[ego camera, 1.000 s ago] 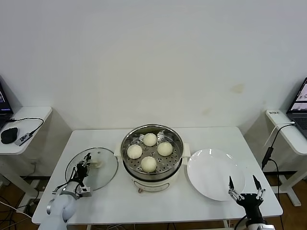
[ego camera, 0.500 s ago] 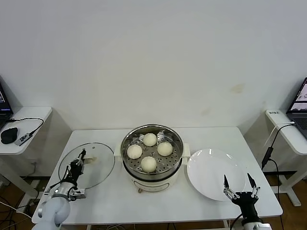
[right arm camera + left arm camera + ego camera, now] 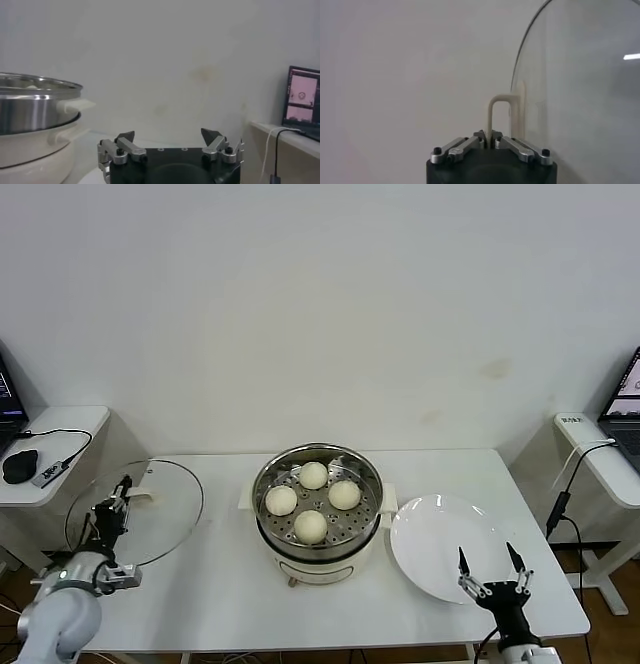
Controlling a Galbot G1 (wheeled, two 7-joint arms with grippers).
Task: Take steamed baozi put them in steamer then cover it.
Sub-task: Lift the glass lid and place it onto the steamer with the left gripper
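Observation:
Several cream-white baozi sit on the perforated tray inside the steel steamer at the table's middle. The clear glass cover hangs tilted above the table's left end, off the surface. My left gripper is shut on its cream handle, which stands between the jaws in the left wrist view, with the cover's glass beside it. My right gripper stays open and empty near the front right edge, by the white plate; in its wrist view the steamer's side shows.
A flat white plate lies right of the steamer. Side desks with a laptop and cables stand beyond both ends of the table. A white wall is behind.
My left gripper closed on the cover's handle, lifted the cover off the table and carried it up and to the left, tilting it. The right gripper shifted slightly left.

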